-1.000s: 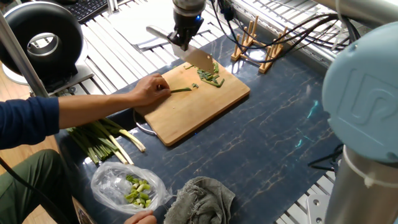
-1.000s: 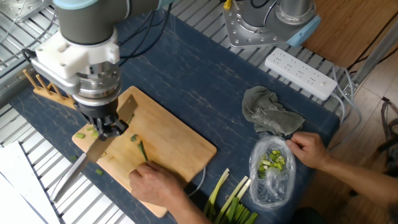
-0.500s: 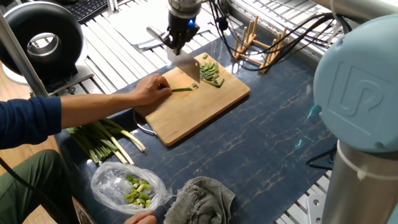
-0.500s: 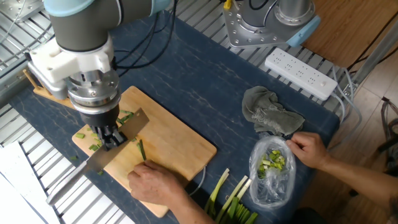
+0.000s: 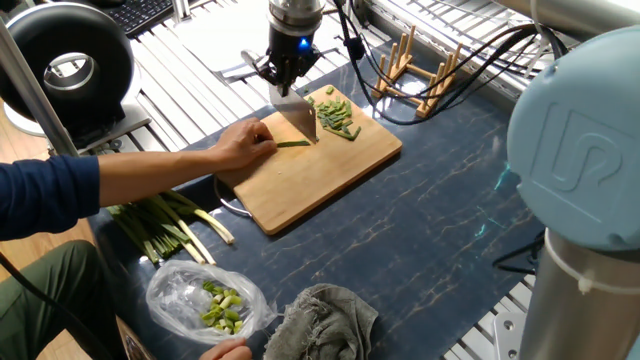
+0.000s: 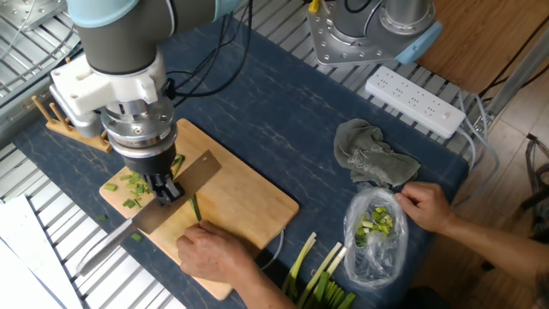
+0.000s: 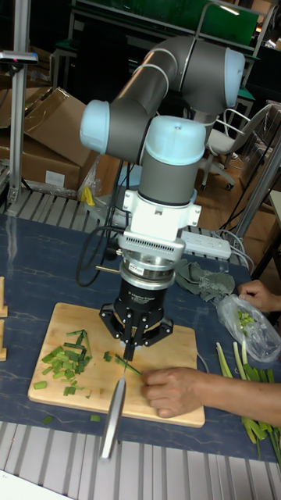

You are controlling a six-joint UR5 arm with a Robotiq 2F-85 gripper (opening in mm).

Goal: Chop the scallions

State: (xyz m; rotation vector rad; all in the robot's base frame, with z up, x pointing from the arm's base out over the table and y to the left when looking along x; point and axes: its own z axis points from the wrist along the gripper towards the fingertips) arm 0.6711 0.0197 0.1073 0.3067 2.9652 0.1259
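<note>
A slender green scallion stalk (image 5: 292,144) (image 6: 196,206) (image 7: 129,365) lies on the wooden cutting board (image 5: 320,185) (image 6: 249,202) (image 7: 168,344). A person's hand (image 5: 240,145) (image 6: 210,253) (image 7: 176,391) pins its near end. Short green bits (image 5: 338,115) (image 6: 129,186) (image 7: 66,363) are heaped at the board's far end. My gripper (image 5: 283,82) (image 6: 167,190) (image 7: 134,337) is shut on the top of a knife blade. The knife blade (image 5: 303,118) (image 6: 193,176) (image 7: 115,414) stands edge-down across the stalk's free end, close to the fingers.
A thicker bundle of stalks (image 5: 165,225) (image 6: 322,275) lies beside the board. The person's other hand holds a clear bag (image 5: 205,300) (image 6: 377,227) (image 7: 250,320) of chunks. Nearby are a grey cloth (image 5: 325,320) (image 6: 369,154), a wooden rack (image 5: 420,75) (image 6: 60,120) and a power strip (image 6: 416,101).
The gripper and knife moved from above the heap of bits toward the person's hand, and the blade came down at the stalk's free end. The hand stayed put.
</note>
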